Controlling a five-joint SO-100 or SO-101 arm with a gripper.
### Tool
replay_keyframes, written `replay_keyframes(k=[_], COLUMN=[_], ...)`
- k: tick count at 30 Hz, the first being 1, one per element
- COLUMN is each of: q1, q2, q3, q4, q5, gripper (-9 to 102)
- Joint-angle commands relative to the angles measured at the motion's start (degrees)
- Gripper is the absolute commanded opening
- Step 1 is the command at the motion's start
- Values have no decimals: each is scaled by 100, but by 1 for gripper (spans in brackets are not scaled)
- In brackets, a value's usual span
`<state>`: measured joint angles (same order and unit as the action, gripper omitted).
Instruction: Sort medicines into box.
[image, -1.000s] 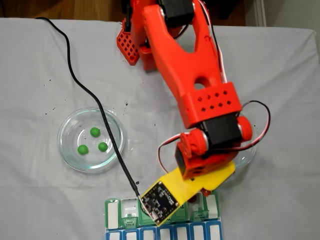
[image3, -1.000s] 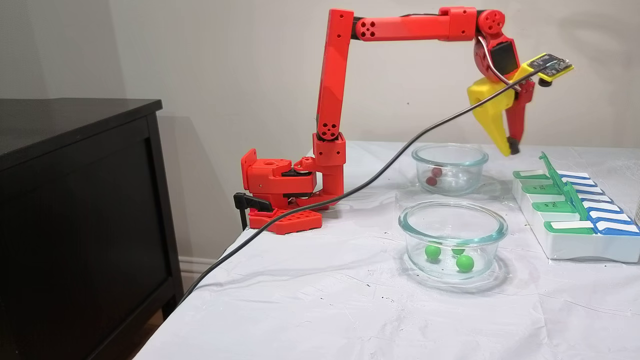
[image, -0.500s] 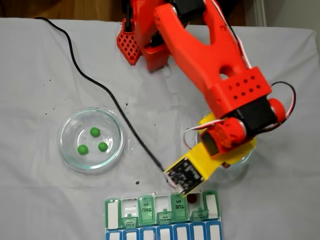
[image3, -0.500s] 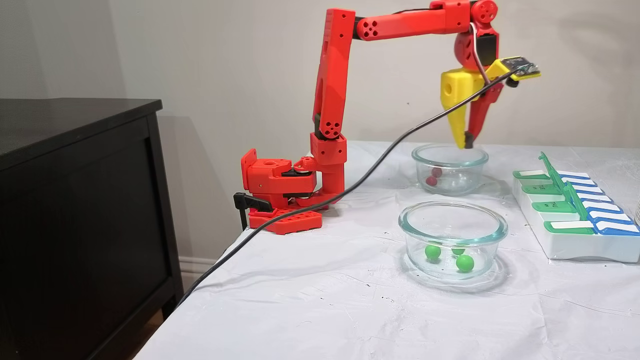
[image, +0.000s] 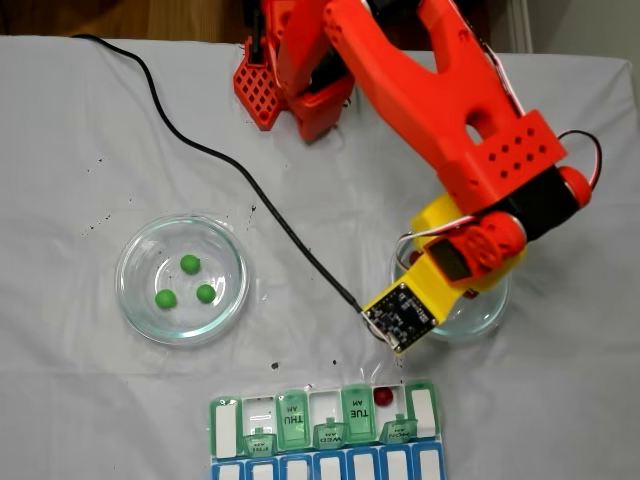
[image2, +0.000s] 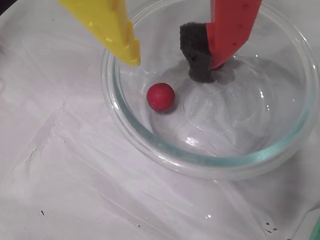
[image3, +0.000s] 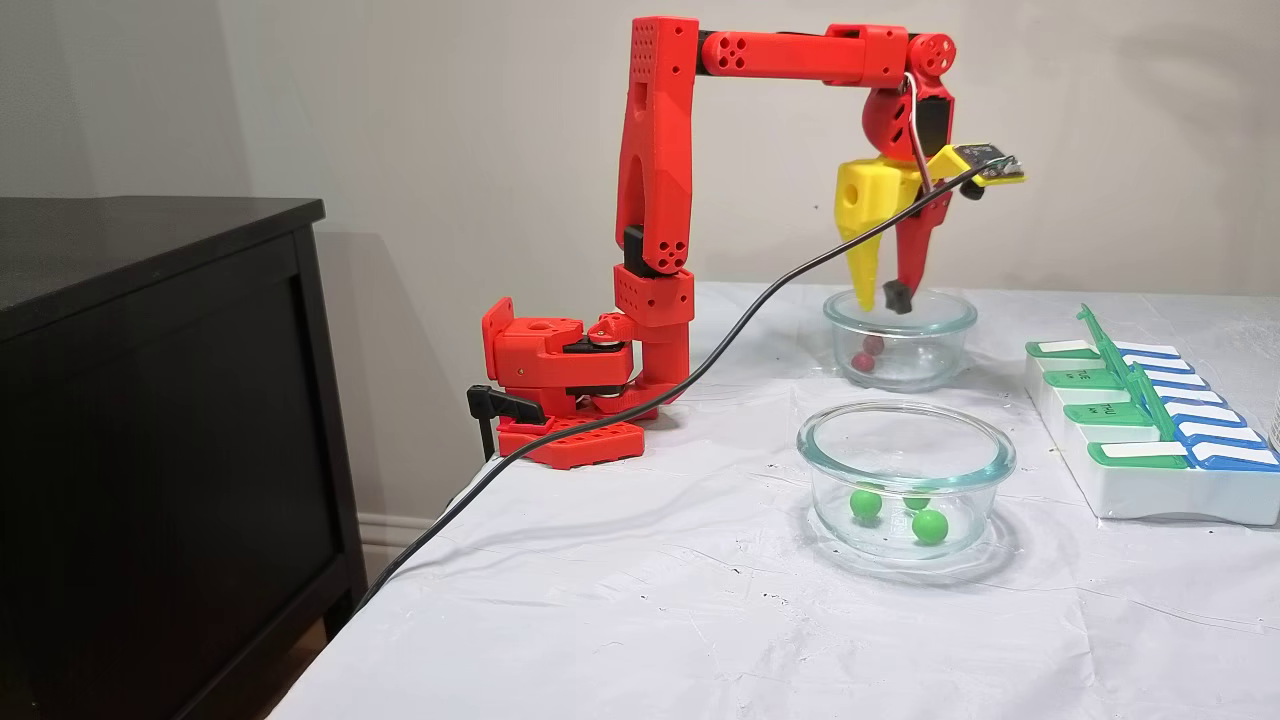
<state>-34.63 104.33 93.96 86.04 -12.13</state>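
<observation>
Box (image: 225, 425) lids in the top-down fixed view, upside down: "THU AM" at 9 o'clock, "TUE AM" at 3; small tab between reads "WED".

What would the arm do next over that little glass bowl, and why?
Probably lower straight down and shift the open gripper sideways so its fingers straddle the red ball. In the wrist view the ball lies on the glass bowl's floor, below the fingertips and nearer the yellow one.
</observation>
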Motion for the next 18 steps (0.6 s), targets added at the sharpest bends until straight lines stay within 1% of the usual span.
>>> replay_keyframes(k=[1, 3, 6, 7, 10, 12, 16, 18], q1=[-211, -246, -325, -378, -501, -563, -606, -615], q2=[475, 466, 422, 378, 343, 369, 404, 334], q3=[-9, 0, 44, 44, 44, 123, 369, 404], q4=[53, 26, 18, 26, 18, -97, -580, -659], q5=[9, 18, 44, 35, 9, 35, 35, 35], gripper=[17, 17, 22, 21, 23, 24, 25, 25])
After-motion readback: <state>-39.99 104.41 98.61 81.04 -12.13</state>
